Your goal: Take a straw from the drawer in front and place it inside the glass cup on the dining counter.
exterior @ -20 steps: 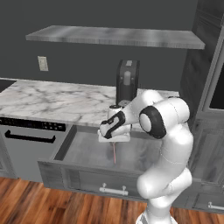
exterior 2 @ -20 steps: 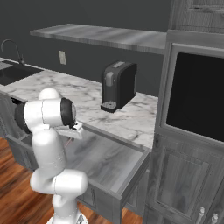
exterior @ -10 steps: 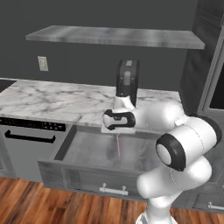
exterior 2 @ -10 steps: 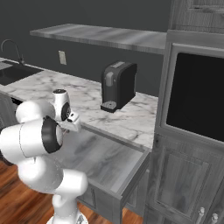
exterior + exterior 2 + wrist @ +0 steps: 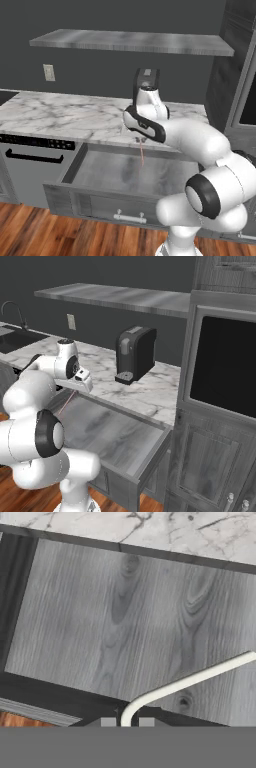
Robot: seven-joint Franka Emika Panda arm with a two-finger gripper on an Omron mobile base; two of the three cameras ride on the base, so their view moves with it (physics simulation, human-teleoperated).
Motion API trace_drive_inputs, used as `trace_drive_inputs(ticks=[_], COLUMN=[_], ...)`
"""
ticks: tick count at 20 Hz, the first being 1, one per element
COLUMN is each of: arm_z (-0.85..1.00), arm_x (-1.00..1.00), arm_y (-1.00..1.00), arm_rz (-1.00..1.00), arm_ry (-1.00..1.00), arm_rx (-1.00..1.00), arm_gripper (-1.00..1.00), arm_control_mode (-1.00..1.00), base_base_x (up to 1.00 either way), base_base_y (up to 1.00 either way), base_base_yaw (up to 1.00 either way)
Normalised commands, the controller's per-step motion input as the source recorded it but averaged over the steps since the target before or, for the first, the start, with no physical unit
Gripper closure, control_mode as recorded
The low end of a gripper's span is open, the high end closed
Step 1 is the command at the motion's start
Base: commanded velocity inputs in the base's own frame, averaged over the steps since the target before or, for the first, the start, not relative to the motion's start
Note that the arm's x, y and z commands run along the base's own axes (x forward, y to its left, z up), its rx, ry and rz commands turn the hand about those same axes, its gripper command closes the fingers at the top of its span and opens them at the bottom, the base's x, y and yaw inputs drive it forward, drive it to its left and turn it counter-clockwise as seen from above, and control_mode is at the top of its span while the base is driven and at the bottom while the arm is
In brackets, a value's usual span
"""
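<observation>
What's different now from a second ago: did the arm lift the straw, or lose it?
The arm swung up and round, carrying the gripper higher above the open drawer, toward the counter edge. The straw rose with it and hangs clear of the drawer floor, still pinched in the shut gripper. The drawer stayed open; the coffee machine and counter are unchanged.
</observation>
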Motion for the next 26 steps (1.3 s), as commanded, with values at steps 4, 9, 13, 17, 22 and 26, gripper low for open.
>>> trace_drive_inputs(ticks=[4, 9, 13, 17, 22, 26], arm_z=[0.4, 0.2, 0.11, 0.02, 0.0, 0.0], arm_x=[-0.19, -0.17, -0.18, -0.3, 0.0, 0.0], arm_y=[-0.09, -0.28, -0.07, 0.0, 0.0, 0.0], arm_rz=[0.02, 0.01, 0.0, 0.0, 0.0, 0.0], arm_ry=[0.0, 0.0, 0.0, -0.01, 0.0, 0.0], arm_rx=[-0.02, -0.02, -0.01, 0.0, 0.0, 0.0], arm_gripper=[1.0, 1.0, 1.0, 1.0, 1.0, 1.0], arm_control_mode=[-1.0, -1.0, -1.0, 1.0, 1.0, 1.0], base_base_x=[0.0, 0.0, 0.0, -0.5, -1.0, -0.92], base_base_y=[0.0, 0.0, 0.0, -0.01, 0.0, 0.03], base_base_yaw=[0.0, 0.0, 0.0, 0.0, 0.0, 0.01])
